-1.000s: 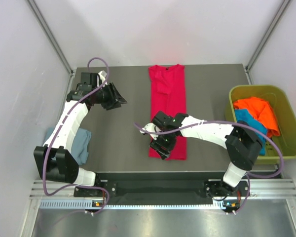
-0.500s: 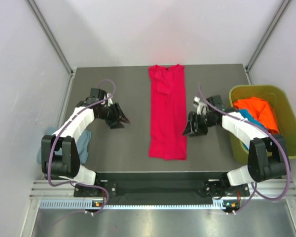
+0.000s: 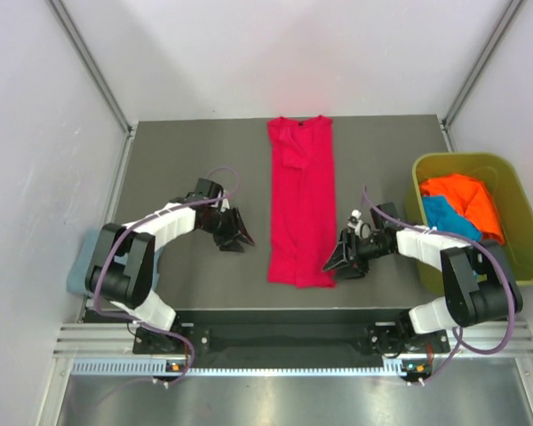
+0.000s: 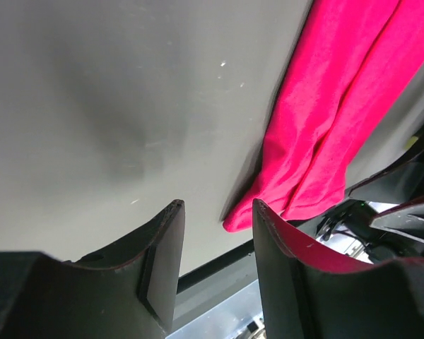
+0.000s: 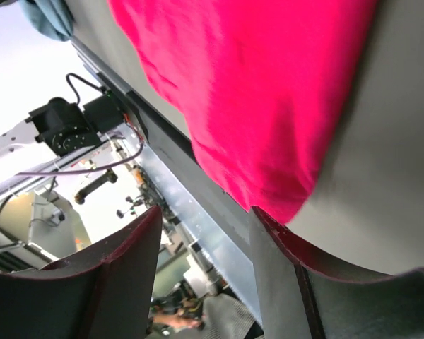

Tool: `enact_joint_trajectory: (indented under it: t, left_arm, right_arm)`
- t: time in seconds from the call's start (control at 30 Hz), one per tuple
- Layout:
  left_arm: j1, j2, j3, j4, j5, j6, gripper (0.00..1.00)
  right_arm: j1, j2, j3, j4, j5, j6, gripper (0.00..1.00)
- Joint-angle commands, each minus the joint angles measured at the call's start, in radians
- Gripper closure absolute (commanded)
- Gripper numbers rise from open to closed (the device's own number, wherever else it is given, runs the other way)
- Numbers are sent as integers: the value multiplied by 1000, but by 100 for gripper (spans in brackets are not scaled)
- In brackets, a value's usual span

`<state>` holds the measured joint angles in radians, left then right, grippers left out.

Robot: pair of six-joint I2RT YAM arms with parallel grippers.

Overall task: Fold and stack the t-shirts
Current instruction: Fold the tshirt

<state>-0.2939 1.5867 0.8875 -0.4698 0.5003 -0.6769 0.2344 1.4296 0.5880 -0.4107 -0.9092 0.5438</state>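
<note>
A crimson red t-shirt (image 3: 300,202) lies folded into a long strip down the middle of the table; it also shows in the left wrist view (image 4: 325,113) and the right wrist view (image 5: 254,85). My left gripper (image 3: 241,236) is open and empty, low on the table just left of the shirt's near end. My right gripper (image 3: 335,264) is open and empty, at the shirt's near right corner. A grey-blue t-shirt (image 3: 82,266) lies at the table's left edge, partly hidden by the left arm. Orange (image 3: 465,199) and turquoise (image 3: 444,216) t-shirts lie in the bin.
An olive-green plastic bin (image 3: 521,213) stands at the table's right edge. The table's near edge and metal rail (image 3: 275,342) run just below both grippers. White walls enclose the table on the left, back and right.
The left gripper has moved nearer and inward, down toward the red shirt's near end. The left came from the far left; the right swung off the shirt to the right, then back to its corner.
</note>
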Motion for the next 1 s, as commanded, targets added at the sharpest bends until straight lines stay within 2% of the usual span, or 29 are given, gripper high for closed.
enact_joint_trajectory:
  t: [0.0, 0.27, 0.43, 0.63, 0.97]
  left_arm:
    - [-33, 19, -10, 79, -2, -29, 52]
    - [-108, 36, -48, 108, -9, -50, 55]
    - [-178, 52, -53, 140, -19, -62, 55]
    - [-226, 87, -44, 183, -20, -70, 55]
    - [-272, 114, -47, 184, -19, -62, 51]
  right_arm:
    - [-12, -15, -28, 21, -16, 21, 48]
    - [-18, -18, 9, -154, 127, -85, 48]
    - [-18, -14, 26, -189, 174, -111, 49]
    - [-15, 14, -17, -108, 193, -65, 50]
    - [2, 106, 4, -40, 188, -41, 51]
